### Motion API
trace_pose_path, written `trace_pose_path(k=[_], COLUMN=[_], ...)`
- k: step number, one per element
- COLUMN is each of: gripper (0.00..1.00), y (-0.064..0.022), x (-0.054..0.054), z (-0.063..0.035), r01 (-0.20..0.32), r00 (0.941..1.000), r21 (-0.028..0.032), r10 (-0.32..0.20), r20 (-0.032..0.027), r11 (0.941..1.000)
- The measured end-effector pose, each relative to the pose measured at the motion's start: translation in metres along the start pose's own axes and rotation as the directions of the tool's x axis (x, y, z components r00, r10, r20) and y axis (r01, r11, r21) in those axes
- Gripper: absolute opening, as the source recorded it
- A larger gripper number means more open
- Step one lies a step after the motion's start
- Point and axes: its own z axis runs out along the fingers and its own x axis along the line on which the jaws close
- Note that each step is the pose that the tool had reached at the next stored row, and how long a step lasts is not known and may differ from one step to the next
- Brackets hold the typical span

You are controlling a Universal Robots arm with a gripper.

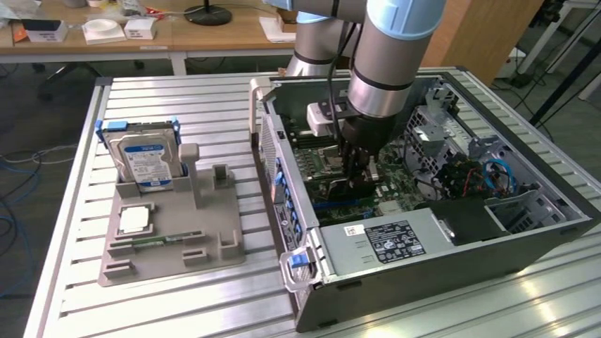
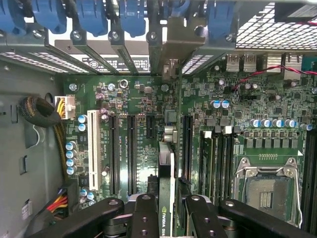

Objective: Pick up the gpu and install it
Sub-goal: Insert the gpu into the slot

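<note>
My gripper (image 1: 358, 176) reaches down into the open computer case (image 1: 281, 176), just above the green motherboard (image 2: 138, 99). In the wrist view it (image 2: 168, 220) is shut on the gpu (image 2: 167, 173), a thin black card seen edge-on between the two black fingers (image 2: 143, 218). The card stands upright and lies along the long black expansion slots (image 2: 132, 148), between two of them. Its grey metal end strip (image 2: 172, 49) reaches the rear slot openings of the case. I cannot tell whether the card's lower edge sits in a slot.
On the exterior view's left, a grey holder (image 1: 169, 239) on the slatted table carries a silver hard drive (image 1: 146, 162) and a small silver chip (image 1: 134, 220). Inside the case are the power supply (image 1: 395, 243), an empty CPU socket (image 2: 265, 191), blue latches (image 2: 94, 15) and cable bundles (image 2: 39, 111).
</note>
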Motion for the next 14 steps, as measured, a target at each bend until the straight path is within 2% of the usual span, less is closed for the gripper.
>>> trace_pose_path(k=[14], gripper=[0.26], y=[0.0], x=[-0.0007], z=[0.001], r01=[0.001], r00=[1.0], r21=[0.0002], r10=[-0.001], r20=[-0.0012], r11=[1.0])
